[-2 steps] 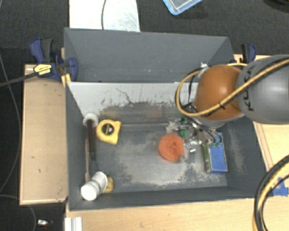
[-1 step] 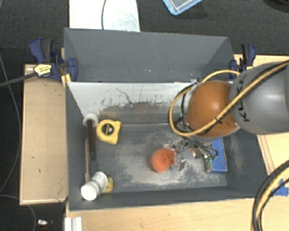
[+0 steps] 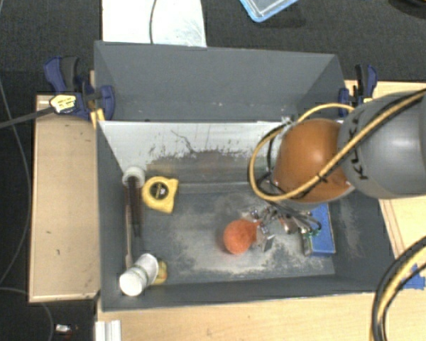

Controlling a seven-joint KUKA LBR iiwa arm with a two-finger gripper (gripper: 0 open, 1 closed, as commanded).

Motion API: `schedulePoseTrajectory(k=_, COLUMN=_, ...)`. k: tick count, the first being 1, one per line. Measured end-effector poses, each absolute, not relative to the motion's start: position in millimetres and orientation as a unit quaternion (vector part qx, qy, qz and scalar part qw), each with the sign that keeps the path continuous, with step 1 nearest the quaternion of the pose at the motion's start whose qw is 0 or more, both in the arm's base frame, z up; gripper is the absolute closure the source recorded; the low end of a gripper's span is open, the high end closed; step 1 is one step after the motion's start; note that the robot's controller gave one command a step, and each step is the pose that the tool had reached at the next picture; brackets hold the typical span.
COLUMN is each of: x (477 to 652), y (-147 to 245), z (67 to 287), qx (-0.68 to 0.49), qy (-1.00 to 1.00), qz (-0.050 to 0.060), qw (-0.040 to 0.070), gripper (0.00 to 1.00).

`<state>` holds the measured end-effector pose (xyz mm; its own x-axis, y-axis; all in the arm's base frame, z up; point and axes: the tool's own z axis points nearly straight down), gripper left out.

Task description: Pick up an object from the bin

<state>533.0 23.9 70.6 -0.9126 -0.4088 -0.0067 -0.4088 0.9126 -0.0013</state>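
Grey bin (image 3: pixel 213 295), left wall: dark rod (image 3: pixel 132 208) lies along it. White-and-yellow cylinder (image 3: pixel 139 275) in near-left corner. Yellow tape measure (image 3: pixel 160 193) just beside rod's far end. Open floor between these and orange ball (image 3: pixel 236 238), mid-bin, clear of walls. Pincer (image 3: pixel 266 231) at ball's right side; open or closed, cannot tell. Blue flat object (image 3: pixel 325 239) near right wall.

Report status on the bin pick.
Gripper low in the bin, right of centre. Orange ball just beside it, on the floor. Blue block close on its other side.
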Motion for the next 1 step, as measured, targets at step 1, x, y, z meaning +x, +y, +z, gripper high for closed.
schedulePoseTrajectory(k=1, x=530.7, y=24.7, z=142.8, qx=-0.231, qy=0.973, qz=0.0, qw=0.001, gripper=1.0)
